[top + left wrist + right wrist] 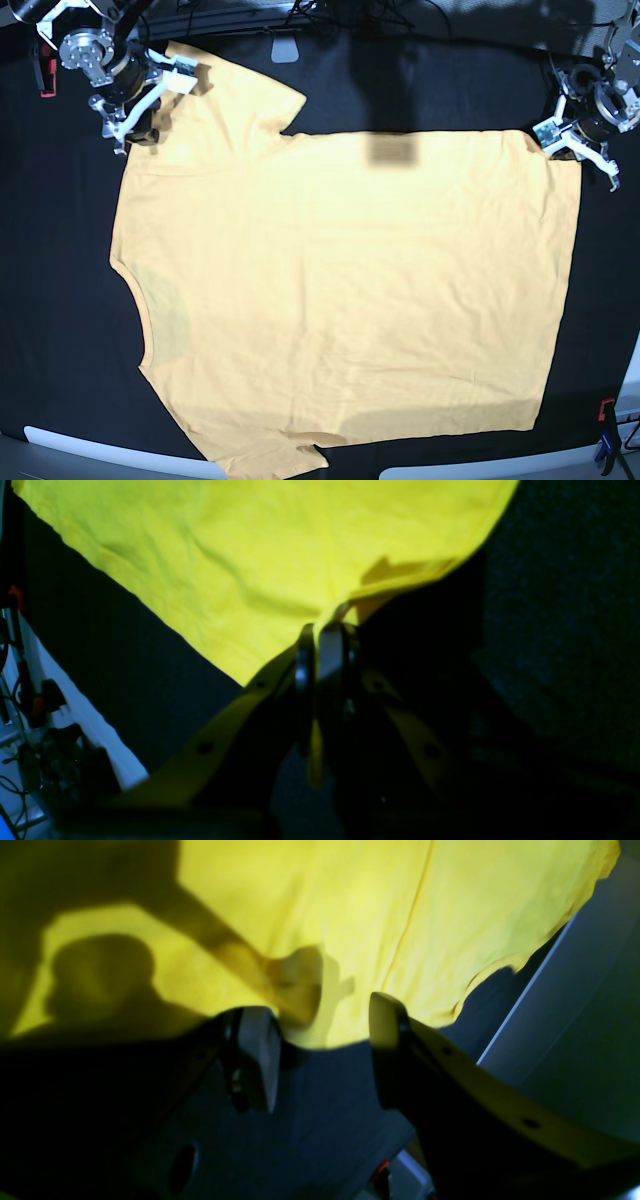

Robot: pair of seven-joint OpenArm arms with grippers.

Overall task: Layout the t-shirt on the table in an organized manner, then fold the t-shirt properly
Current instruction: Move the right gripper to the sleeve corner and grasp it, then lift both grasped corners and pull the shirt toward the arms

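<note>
Black grippers [325, 645] – yellow fingers [390, 1020], screw holes.

- The t-shirt [340, 300] lies spread flat over most of the tabletop [60, 300], low enough for a gripper to pass over anywhere.
- Bare dark strips run along the base view's left and right sides, and a narrower one along the far edge.
- The right gripper [150, 100] occupies the far-left corner beside the sleeve; the left gripper [560, 135] blocks the far-right hem corner.
- A red clamp [604, 410] stands at the near-right rim.
</note>
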